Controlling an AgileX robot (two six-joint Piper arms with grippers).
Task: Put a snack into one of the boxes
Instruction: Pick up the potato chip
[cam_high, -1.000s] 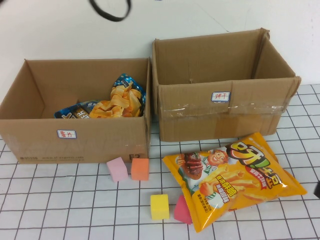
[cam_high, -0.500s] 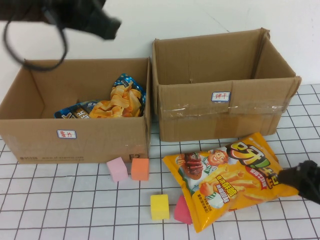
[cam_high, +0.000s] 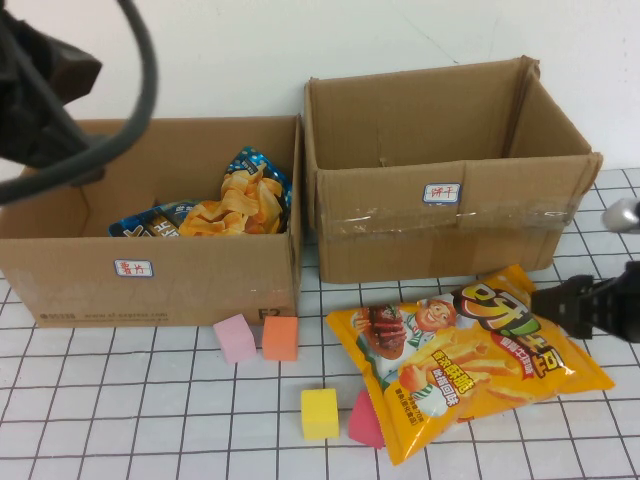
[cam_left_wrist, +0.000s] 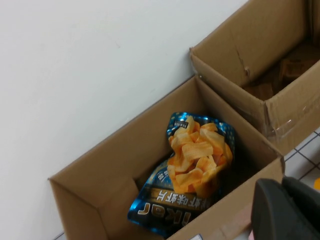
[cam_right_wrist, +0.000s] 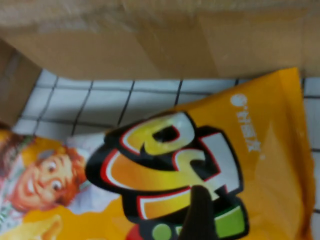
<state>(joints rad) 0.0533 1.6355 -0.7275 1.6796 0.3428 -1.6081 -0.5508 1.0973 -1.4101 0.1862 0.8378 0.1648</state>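
An orange snack bag (cam_high: 465, 355) lies flat on the gridded table in front of the right cardboard box (cam_high: 450, 225); it also fills the right wrist view (cam_right_wrist: 200, 165). The left cardboard box (cam_high: 150, 275) holds a blue chip bag (cam_high: 235, 200), which also shows in the left wrist view (cam_left_wrist: 192, 175). My right gripper (cam_high: 550, 300) hovers low at the orange bag's right end, by its logo. My left gripper (cam_left_wrist: 281, 182) is shut and empty, raised over the left box's near wall; in the high view the left arm (cam_high: 40, 95) is at the top left.
Foam cubes lie in front of the boxes: pink (cam_high: 235, 338), orange (cam_high: 280, 338), yellow (cam_high: 319, 413), and a magenta one (cam_high: 365, 420) partly under the orange bag. A white wall stands behind the boxes. The right box's inside (cam_left_wrist: 280, 75) holds brown items.
My right gripper has come in from the right edge and moved down over the orange bag's right end. My left arm has swung down to the top left. The bags have not moved.
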